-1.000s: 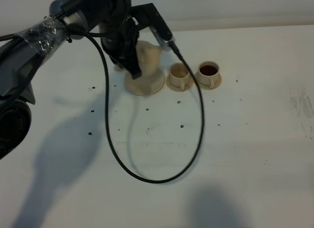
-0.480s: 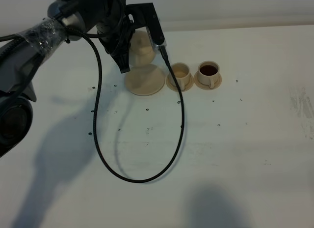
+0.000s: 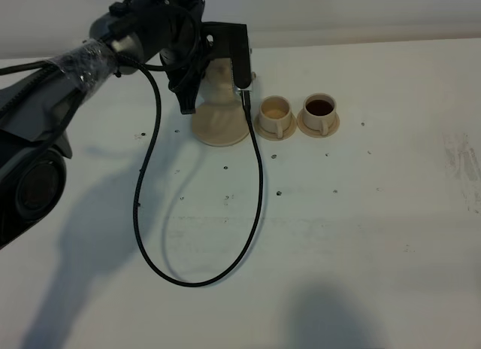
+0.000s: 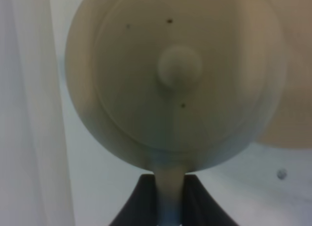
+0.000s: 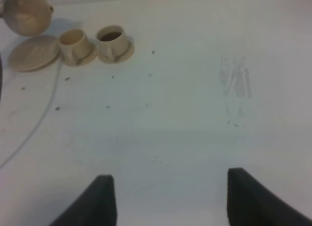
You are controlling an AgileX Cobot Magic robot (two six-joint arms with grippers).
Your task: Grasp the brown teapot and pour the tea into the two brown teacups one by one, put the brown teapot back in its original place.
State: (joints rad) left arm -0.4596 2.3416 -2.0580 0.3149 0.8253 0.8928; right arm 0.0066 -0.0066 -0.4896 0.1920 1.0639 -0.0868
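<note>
Two brown teacups (image 3: 319, 108) sit at three o'clock of the brown teapot (image 3: 218, 80), clenched by its handle (image 4: 169, 206) in my left gripper (image 4: 168, 182) above the wide saucer (image 3: 222, 135); right gripper (image 5: 170, 197) gapes empty. That thin pinch could swivel, or the cable (image 3: 259, 168) snag the nearer cup (image 3: 274, 110)

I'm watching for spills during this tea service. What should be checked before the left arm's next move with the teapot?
1. Grip: the left gripper is shut on the teapot handle, a finger on each side: ok.
2. The teapot hangs lifted clear of its large saucer: ok.
3. The lid is seated and its knob is centred: ok.
4. The nearer cup looks pale inside; empty or filled: cannot tell.
5. The farther cup holds dark tea and stands upright on its saucer: ok.
6. The right gripper is open and well away from the cups: ok.
</note>
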